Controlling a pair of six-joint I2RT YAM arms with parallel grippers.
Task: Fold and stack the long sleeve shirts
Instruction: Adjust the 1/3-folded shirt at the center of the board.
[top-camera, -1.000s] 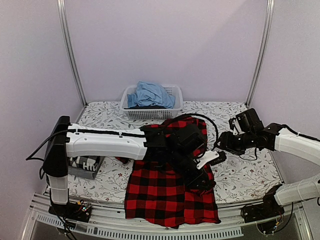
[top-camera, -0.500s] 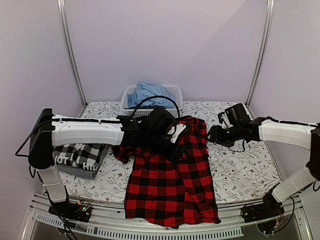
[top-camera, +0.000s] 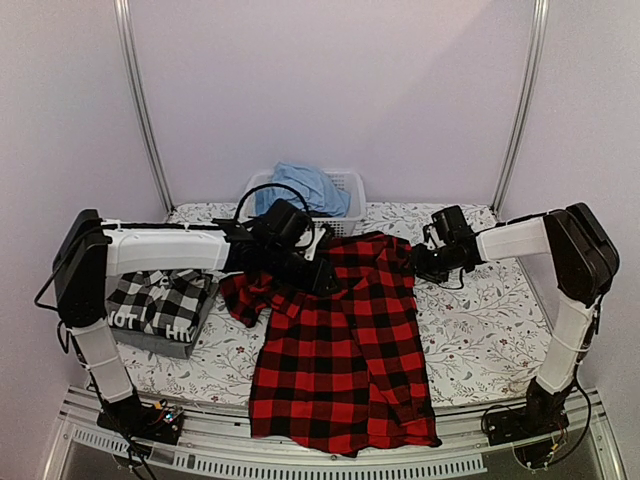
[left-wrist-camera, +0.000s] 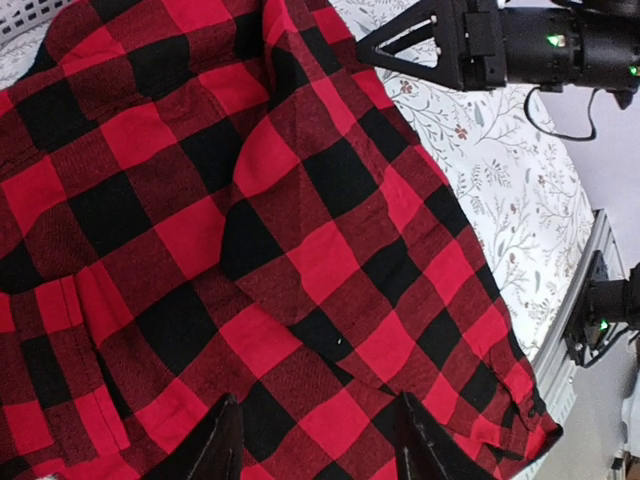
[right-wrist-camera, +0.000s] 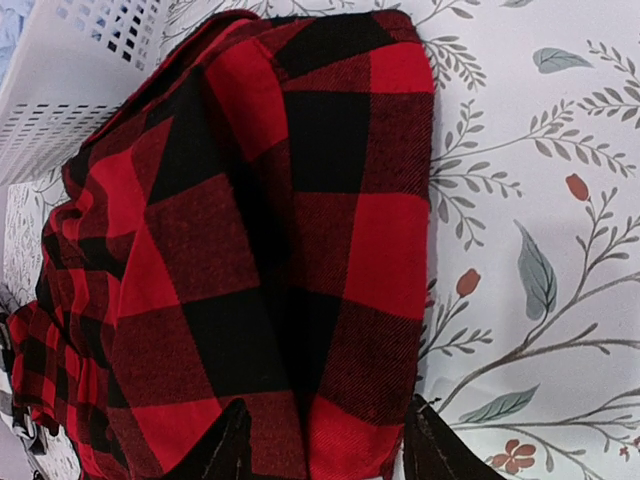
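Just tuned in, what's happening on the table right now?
Both arms are at the red-and-black flannel shirt, which lies spread on the table with its near end draped over the front edge. The left gripper hovers open over the shirt's far left part. The right gripper stands open astride its far right corner. A black-and-white check shirt sits folded at the left.
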